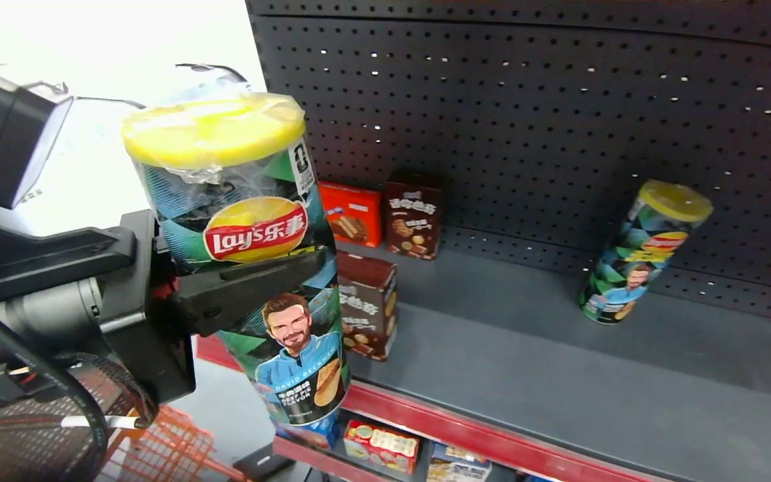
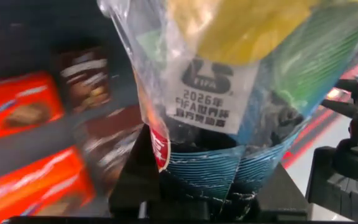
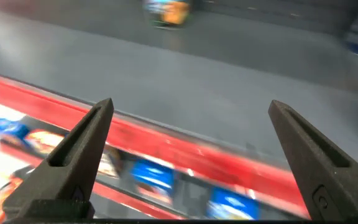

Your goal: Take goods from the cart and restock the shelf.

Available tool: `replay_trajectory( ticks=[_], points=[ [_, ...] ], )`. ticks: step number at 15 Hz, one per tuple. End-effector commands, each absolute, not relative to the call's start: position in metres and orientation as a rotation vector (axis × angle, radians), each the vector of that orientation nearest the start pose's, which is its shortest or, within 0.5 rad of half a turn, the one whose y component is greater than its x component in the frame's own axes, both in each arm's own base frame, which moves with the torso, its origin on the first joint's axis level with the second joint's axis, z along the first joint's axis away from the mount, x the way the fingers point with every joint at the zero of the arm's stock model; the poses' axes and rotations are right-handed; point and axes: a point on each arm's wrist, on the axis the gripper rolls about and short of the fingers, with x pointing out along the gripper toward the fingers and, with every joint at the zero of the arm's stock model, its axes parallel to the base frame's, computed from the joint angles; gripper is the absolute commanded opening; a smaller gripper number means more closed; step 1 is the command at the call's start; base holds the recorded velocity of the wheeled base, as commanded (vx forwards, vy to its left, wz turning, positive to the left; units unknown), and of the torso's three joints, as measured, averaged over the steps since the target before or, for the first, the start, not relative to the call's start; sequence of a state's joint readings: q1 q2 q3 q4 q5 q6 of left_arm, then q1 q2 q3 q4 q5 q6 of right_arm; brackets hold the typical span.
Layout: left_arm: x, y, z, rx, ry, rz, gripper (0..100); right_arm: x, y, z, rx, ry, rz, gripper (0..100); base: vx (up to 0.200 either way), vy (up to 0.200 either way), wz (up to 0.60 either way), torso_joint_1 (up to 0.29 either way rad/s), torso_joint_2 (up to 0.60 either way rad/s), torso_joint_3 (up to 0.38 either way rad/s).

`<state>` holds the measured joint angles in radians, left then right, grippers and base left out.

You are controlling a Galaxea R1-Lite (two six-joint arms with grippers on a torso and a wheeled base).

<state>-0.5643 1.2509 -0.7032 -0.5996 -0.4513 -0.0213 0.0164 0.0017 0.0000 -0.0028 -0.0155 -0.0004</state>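
A yellow-lidded can (image 1: 251, 268), patterned in green, blue and black shards, shows against a black pegboard (image 1: 559, 100) dotted with holes; the shelf (image 1: 559, 375) is grey, edged red, with an orange box (image 1: 352, 214) and a brown box (image 1: 413, 215).

The chip canister (image 1: 251, 268) at centre left of the head view carries a red banner logo on a yellow oval. Small white lettering sits under the printed figure near its base. Upper centre in the left wrist view, a white sticker (image 2: 213, 93) below its lid bears an emblem, a four-digit number and a row of characters. Pale characters mark the rear brown box (image 1: 414, 213) and the front brown box (image 1: 367, 304). At right, the logo on the far canister (image 1: 640, 258) is too small to read.
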Motion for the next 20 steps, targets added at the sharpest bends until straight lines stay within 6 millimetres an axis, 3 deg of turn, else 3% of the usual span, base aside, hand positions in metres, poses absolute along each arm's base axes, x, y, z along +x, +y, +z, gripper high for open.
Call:
replay_trajectory(
  ticks=[1,4,20],
  points=[
    [0.1608,-0.1134,0.2625,-0.024,-0.036,-1.016,0,-0.0226,-0.0007,0.0759,0.000,0.000,0.002,100,0.000,0.000,-0.60,-0.002,0.01,-0.002],
    [0.1625,-0.1145,0.2614,-0.022,-0.031,-1.016,0,-0.0226,-0.0007,0.0759,-0.002,0.000,0.002,100,0.000,0.000,-0.60,0.009,0.00,-0.001],
    [0.1616,-0.1136,0.2619,-0.024,-0.033,-1.014,0,-0.0222,-0.0007,0.0758,-0.005,0.011,0.008,100,0.000,0.000,-0.07,0.000,0.00,0.000]
  ],
)
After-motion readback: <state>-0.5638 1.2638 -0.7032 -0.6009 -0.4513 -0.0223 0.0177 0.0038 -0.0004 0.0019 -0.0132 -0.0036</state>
